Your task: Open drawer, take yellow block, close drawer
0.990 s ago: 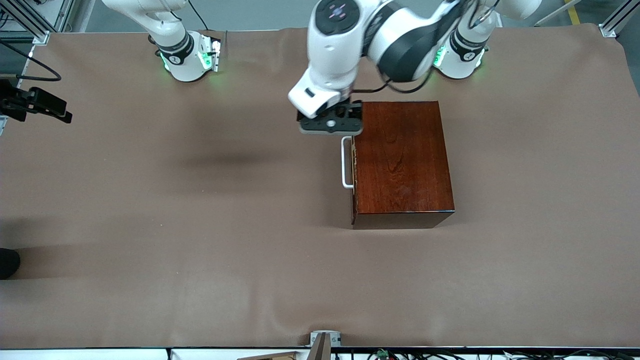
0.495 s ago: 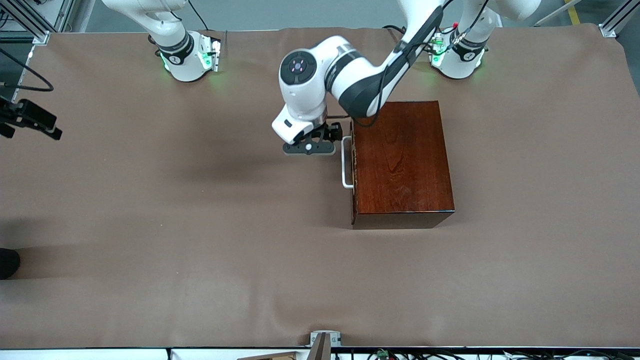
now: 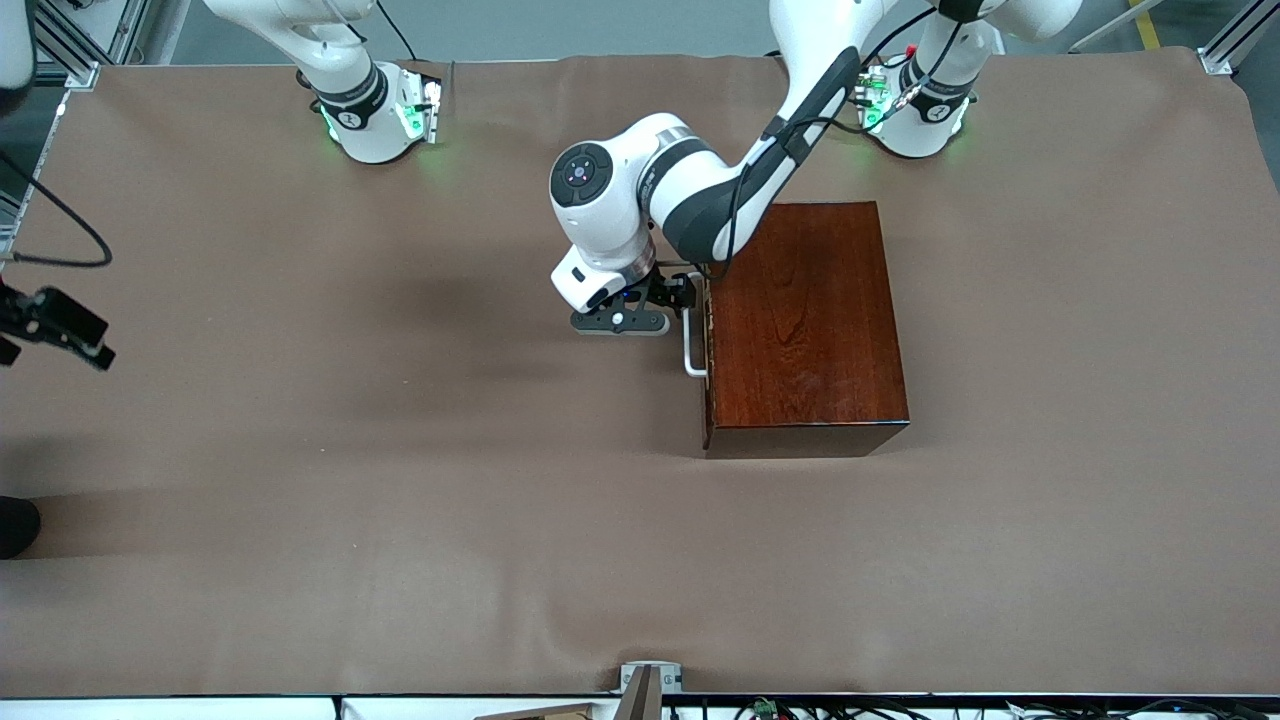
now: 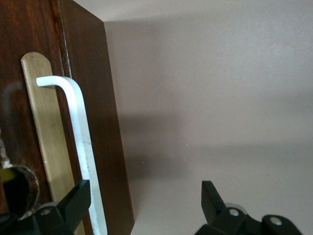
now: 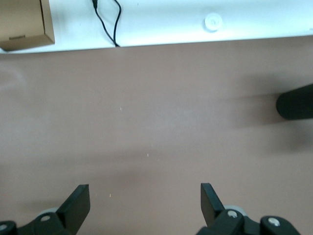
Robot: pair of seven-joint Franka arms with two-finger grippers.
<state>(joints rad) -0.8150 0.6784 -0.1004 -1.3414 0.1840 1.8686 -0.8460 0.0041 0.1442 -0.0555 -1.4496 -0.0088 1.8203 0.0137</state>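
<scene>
The left claw (image 3: pixel 672 312) is hanging low in front of the drawer (image 3: pixel 706 335), which is sitting fully shut in the dark wooden box (image 3: pixel 805 325) on the desk (image 3: pixel 400 500). Its fingers (image 4: pixel 73 203) are standing apart, one reaching past the white handle (image 4: pixel 80 147) toward the drawer face, the other well clear over the desk, so the bar is lying between them. The yellow block is not showing; it is presumably inside the drawer, though a yellow glint at a hole in the drawer face may be it.

Risks from here: closing near the bar's end rather than its middle could be skewing the pull and jamming the drawer; a loose pinch could be slipping off the smooth bar; a hard tug could be dragging the whole box across the desk.

The right claw (image 5: pixel 144 205) is moving with fingers apart over bare desk at the right arm's end.
</scene>
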